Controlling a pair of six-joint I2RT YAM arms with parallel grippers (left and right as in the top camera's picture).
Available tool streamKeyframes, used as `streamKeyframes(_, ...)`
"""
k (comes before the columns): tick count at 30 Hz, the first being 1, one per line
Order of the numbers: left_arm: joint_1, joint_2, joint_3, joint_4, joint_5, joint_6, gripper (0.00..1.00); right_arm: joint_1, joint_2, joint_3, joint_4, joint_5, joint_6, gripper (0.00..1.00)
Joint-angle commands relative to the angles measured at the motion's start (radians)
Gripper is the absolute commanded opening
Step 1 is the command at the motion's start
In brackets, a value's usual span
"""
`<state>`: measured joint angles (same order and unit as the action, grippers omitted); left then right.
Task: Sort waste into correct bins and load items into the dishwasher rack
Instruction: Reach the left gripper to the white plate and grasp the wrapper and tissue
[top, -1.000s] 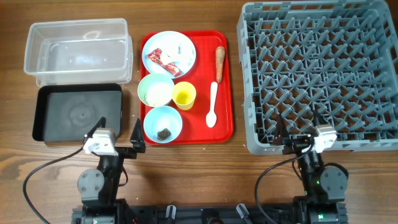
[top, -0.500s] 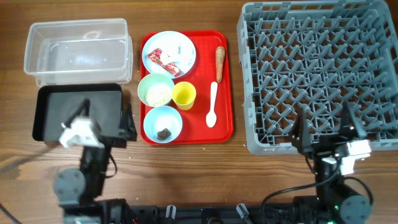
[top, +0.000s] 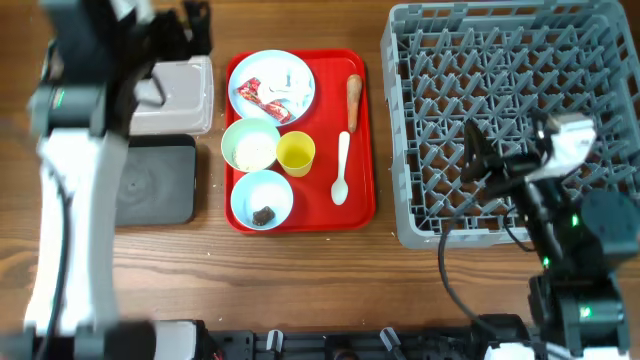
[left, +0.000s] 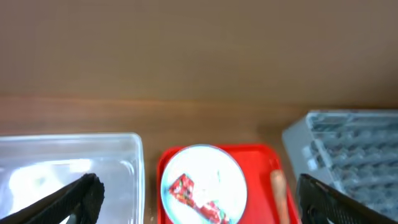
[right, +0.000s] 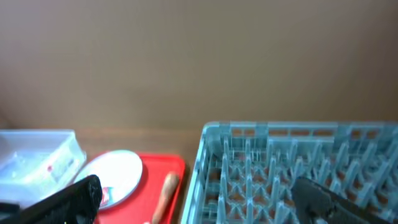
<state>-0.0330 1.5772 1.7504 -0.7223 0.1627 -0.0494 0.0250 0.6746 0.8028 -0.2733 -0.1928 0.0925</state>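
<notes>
On the pale blue plate (top: 272, 72) lie the red-and-white wrapper (top: 262, 95) and white scraps (top: 290, 80). The carrot-like stick (top: 353, 100) and white spoon (top: 342, 170) lie beside it. The green bowl (top: 250, 145) holds rice, and the blue bowl (top: 262, 195) holds a dark lump (top: 263, 214). A yellow cup (top: 296, 152) stands between them. My left gripper (top: 130, 35) is open and empty, raised over the clear tub (top: 185, 95). In its wrist view (left: 199, 205) the plate (left: 211, 174) lies ahead. My right gripper (top: 510, 150) (right: 199, 202) is open and empty above the rack (top: 520, 60).
All the dishes sit on a flat red serving tray (top: 362, 205). The black tray (top: 160, 185) lies in front of the tub, partly hidden by my left arm. The rack fills the right side of the wooden table.
Both arms have risen from the front edge and reached forward, the left over the tub and the right over the rack's front part. Nothing was picked up.
</notes>
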Motion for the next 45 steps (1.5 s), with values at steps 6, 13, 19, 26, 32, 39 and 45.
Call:
streamKeyframes(6, -0.161, 0.409, 0.224, -0.053, -0.072, 0.044, 1.0, 0.0, 0.172, 0.063, -0.118, -0.05, 0.024, 0.99)
streamKeyframes(13, -0.218, 0.573, 0.224, -0.07, -0.007, 0.042, 0.99, 0.0, 0.286, 0.063, -0.232, -0.157, 0.038, 1.0)
streamKeyframes(19, -0.218, 0.676, 0.211, -0.082, -0.059, -0.136, 0.99, 0.0, 0.329, 0.063, -0.251, -0.158, 0.046, 1.0)
streamKeyframes(26, -0.218, 0.713, 0.211, -0.094, -0.096, -0.197, 0.99, 0.0, 0.341, 0.063, -0.256, -0.158, 0.046, 1.0)
streamKeyframes(32, -0.218, 0.733, 0.211, -0.075, -0.127, -0.252, 1.0, 0.0, 0.341, 0.063, -0.257, -0.198, 0.045, 1.0)
streamKeyframes(39, -0.218, 0.806, 0.211, -0.067, -0.131, -0.285, 1.0, 0.0, 0.341, 0.063, -0.265, -0.202, 0.045, 1.0)
streamKeyframes(45, -0.218, 0.854, 0.21, -0.057, -0.131, -0.284, 1.0, 0.0, 0.341, 0.063, -0.267, -0.202, 0.046, 1.0)
